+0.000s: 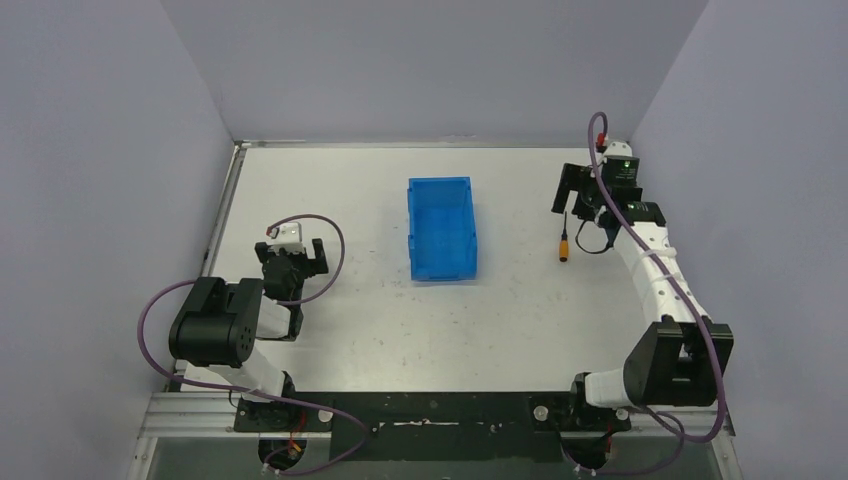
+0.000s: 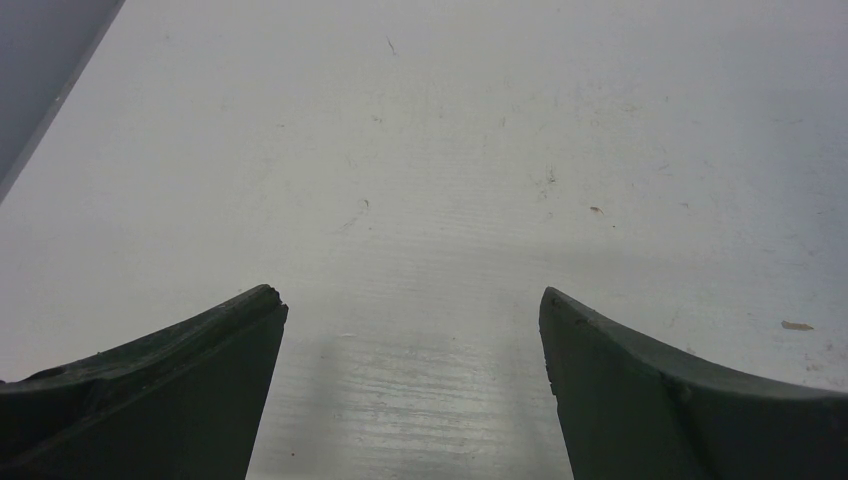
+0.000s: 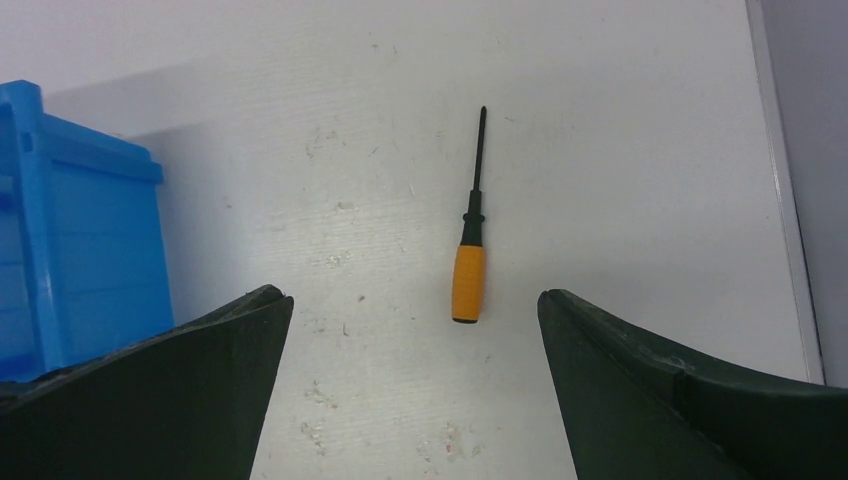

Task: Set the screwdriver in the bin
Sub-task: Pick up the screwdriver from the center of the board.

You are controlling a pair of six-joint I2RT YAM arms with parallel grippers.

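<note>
Screwdriver (image 3: pixel 468 270) lies flat near the bin (image 1: pixel 440 232) (not touching); left end effector (image 2: pixel 413 295) and right end effector (image 3: pixel 415 296) both gape, empty.

There is one screwdriver (image 3: pixel 469 270) with an orange handle, one blue bin (image 1: pixel 413 235) and one white table (image 1: pixel 380 330). There are two robot arms, the left arm (image 1: pixel 215 335) and the right arm (image 1: pixel 655 270). There are two grippers, the left gripper (image 2: pixel 409 291) and the right gripper (image 3: pixel 410 292). Each has two dark fingers (image 3: pixel 200 400), four in all.
</note>
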